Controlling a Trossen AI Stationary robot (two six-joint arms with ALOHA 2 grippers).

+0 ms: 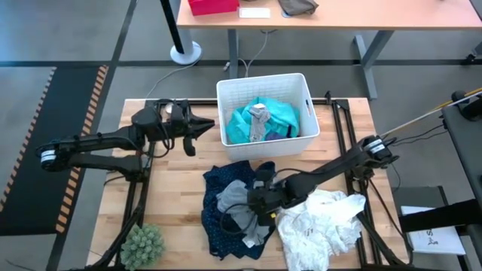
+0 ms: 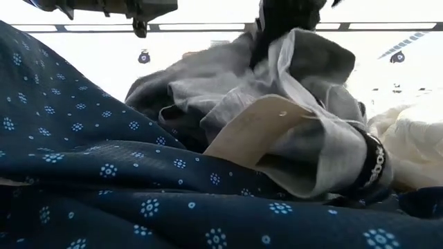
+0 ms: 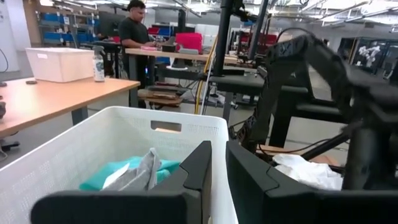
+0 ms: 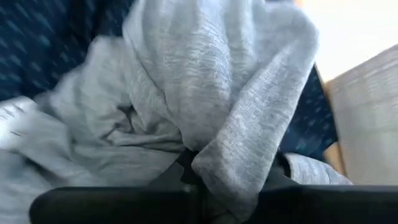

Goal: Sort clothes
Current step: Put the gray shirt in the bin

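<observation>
My right gripper [image 1: 254,202] is low over the clothes pile at the table's near middle, shut on the grey garment [image 1: 235,197]. That garment lies on the navy patterned garment [image 1: 218,226]; the low view shows its paper tag [image 2: 263,128] and a black band with white print [image 2: 374,166]. The large white garment [image 1: 324,222] lies to the right. The teal garment [image 1: 275,114] lies in the white bin [image 1: 300,84] with a grey-white piece [image 1: 259,120] on top. My left gripper [image 1: 205,125] is shut and empty just left of the bin. My right gripper pinches a bunched fold of the grey garment [image 4: 214,158] between its two fingers, and the cloth drapes over the fingertips and hides them. The fingers come from above, slanting toward the table's left. The fold is drawn up [image 2: 277,48]; the rest lies on the navy garment.
A green spiky plant [image 1: 143,245] stands at the near left corner. Bare wood lies between the pile and the bin. Bare wood shows at the table's left [image 1: 173,188]. A person [image 3: 134,28] stands at a desk far behind the table.
</observation>
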